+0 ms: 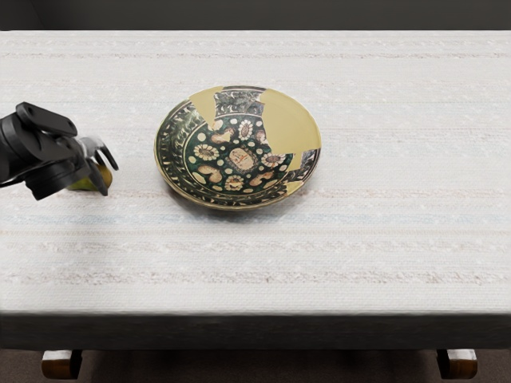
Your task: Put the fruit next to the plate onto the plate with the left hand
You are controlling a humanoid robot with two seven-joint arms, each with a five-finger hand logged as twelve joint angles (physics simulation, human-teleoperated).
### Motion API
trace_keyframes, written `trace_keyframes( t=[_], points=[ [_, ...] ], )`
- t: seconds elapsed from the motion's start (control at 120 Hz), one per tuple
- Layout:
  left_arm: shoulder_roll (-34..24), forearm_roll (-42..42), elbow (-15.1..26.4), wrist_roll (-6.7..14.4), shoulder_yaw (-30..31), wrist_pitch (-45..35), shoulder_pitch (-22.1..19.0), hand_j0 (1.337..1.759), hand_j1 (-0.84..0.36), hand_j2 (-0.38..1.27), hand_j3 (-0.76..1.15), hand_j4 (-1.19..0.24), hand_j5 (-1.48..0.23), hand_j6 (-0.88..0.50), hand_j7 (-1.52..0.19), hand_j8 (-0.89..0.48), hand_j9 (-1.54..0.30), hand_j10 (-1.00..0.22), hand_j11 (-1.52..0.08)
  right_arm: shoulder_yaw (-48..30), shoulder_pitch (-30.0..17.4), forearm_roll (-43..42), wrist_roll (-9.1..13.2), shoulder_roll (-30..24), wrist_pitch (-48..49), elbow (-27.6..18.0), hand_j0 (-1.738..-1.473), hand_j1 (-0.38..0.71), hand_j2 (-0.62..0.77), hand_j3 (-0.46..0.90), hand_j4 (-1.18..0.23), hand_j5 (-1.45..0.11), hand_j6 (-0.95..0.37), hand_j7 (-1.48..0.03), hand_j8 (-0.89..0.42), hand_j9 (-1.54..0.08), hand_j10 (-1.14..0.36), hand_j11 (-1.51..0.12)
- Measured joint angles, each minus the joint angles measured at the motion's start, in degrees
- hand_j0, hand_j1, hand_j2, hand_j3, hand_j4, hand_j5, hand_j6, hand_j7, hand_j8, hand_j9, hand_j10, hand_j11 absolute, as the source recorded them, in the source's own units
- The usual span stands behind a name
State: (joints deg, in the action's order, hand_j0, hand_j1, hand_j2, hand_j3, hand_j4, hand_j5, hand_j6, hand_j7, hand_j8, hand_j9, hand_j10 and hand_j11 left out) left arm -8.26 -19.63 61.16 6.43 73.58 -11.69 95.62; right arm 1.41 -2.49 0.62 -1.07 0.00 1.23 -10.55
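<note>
plate: round patterned dish (169,145) with a dark green centre, gold rim and plain yellow patches on its far and right side. It sits flat on the table and nothing lies on it.
fruit: small yellow-green piece (93,183), well left of the plate and level with its middle. It looks low against the tabletop; can't tell if it's actually lifted. Mostly hidden by the hand, so can't tell which fruit it is.
left hand: black (68,155), arm entering from the frame's left edge, left of the plate and clear of the rim.
grip: fingers (99,177) curled down around the fruit, wrapping its top and plate-facing side. Reads as a closed grasp on it.
gap: bare tabletop between the fingertips and the plate's left rim, no contact with the plate.
table: pale woven surface (383,239) with a dark front edge; two wooden feet show below it, nearer the camera than the plate.
</note>
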Motion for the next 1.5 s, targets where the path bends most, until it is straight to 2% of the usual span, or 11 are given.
trace_keyframes(
  t=[0.033,0.067,0.183,0.408,0.683,0.925,1.008,1.3,1.4,1.433,1.5],
  points=[
    [-0.01,0.05,0.01,0.01,0.02,0.65,0.05,1.652,-0.36,0.19,0.0,-0.69,-0.79,-0.38,-0.87,-0.32,-0.89,-0.38,-0.87,0.0,0.01,0.0,0.0,0.0,0.0,0.0,-1.658,-0.34,0.0,0.0,-0.01,-0.01,-0.01,-0.01,-0.01,-0.01,-0.01,-0.01],
    [-0.06,0.06,0.03,-0.04,0.04,1.13,0.09,1.65,-0.42,0.35,0.0,-0.73,-0.82,-0.33,-0.93,-0.27,-0.94,-0.34,-0.92,0.0,0.01,0.0,0.01,0.0,0.0,0.0,-1.658,-0.34,0.0,0.0,-0.01,-0.01,-0.01,-0.01,-0.01,-0.01,-0.01,-0.01],
    [-0.1,-0.69,0.13,-0.18,0.16,2.14,0.24,1.642,-0.5,0.3,0.0,-0.81,-0.91,-0.2,-1.07,-0.12,-1.12,-0.23,-1.05,0.0,-0.01,0.0,0.01,0.0,0.0,0.0,-1.658,-0.34,0.0,0.0,-0.01,-0.01,-0.01,-0.01,-0.01,-0.01,-0.01,-0.01],
    [-0.33,-1.37,0.25,-0.18,0.24,2.73,0.61,1.64,-0.5,0.28,0.0,-0.86,-1.02,-0.23,-1.01,-0.15,-1.05,-0.19,-1.14,0.0,0.0,0.0,0.0,0.0,0.0,0.01,-1.658,-0.34,0.0,0.0,-0.01,-0.01,-0.01,-0.01,-0.01,-0.01,-0.01,-0.01],
    [-0.61,-1.53,0.37,0.94,0.6,3.09,1.96,1.631,-0.41,0.15,0.0,-0.87,-1.1,-0.28,-1.13,-0.19,-1.16,-0.25,-1.2,0.0,0.0,0.0,0.0,0.0,0.0,0.0,-1.658,-0.34,0.0,0.0,-0.01,-0.01,-0.01,-0.01,-0.01,-0.01,-0.01,-0.01],
    [-1.18,-1.57,0.62,1.28,0.42,4.47,5.13,1.63,-0.41,0.13,0.0,-0.87,-1.13,-0.28,-1.17,-0.17,-1.18,-0.29,-1.22,0.0,-0.01,0.0,0.01,0.0,0.0,0.01,-1.658,-0.34,0.0,0.0,-0.01,-0.01,-0.01,-0.01,-0.01,-0.01,-0.01,-0.01],
    [-1.64,-1.57,0.93,1.39,0.31,5.08,7.42,1.631,-0.44,0.2,0.0,-0.87,-1.13,-0.26,-1.17,-0.14,-1.18,-0.27,-1.22,0.0,-0.01,0.0,-0.01,0.0,0.0,0.01,-1.658,-0.34,0.0,0.0,-0.01,-0.01,-0.01,-0.01,-0.01,-0.01,-0.01,-0.01],
    [-2.34,-1.28,1.5,5.16,-1.52,7.79,15.69,1.633,-0.45,0.19,0.0,-0.88,-1.13,-0.25,-1.17,-0.14,-1.18,-0.28,-1.22,0.0,0.01,0.0,0.01,0.0,0.0,0.01,-1.658,-0.34,0.0,0.0,-0.01,-0.01,-0.01,-0.01,-0.01,-0.01,-0.01,-0.01],
    [-1.55,-1.07,1.5,6.5,-3.96,8.78,17.06,1.632,-0.44,0.19,0.0,-0.88,-1.12,-0.26,-1.17,-0.14,-1.17,-0.29,-1.23,0.0,-0.01,0.0,0.0,0.0,0.0,0.0,-1.658,-0.34,0.0,0.0,-0.01,-0.01,-0.01,-0.01,-0.01,-0.01,-0.01,-0.01],
    [-0.89,-1.01,1.48,6.8,-4.81,8.99,17.27,1.632,-0.41,0.1,0.0,-0.88,-1.11,-0.28,-1.17,-0.16,-1.18,-0.29,-1.22,0.0,0.0,0.0,0.0,0.0,0.0,0.0,-1.658,-0.34,0.0,0.0,-0.01,-0.01,-0.01,-0.01,-0.01,-0.01,-0.01,-0.01],
    [0.89,-0.89,1.45,7.42,-6.62,9.37,17.64,1.632,-0.42,0.18,0.0,-0.88,-1.12,-0.29,-1.18,-0.15,-1.19,-0.3,-1.22,0.0,0.0,0.0,0.0,0.0,0.0,0.0,-1.658,-0.34,0.0,0.0,-0.01,-0.01,-0.01,-0.01,-0.01,-0.01,-0.01,-0.01]
  ],
)
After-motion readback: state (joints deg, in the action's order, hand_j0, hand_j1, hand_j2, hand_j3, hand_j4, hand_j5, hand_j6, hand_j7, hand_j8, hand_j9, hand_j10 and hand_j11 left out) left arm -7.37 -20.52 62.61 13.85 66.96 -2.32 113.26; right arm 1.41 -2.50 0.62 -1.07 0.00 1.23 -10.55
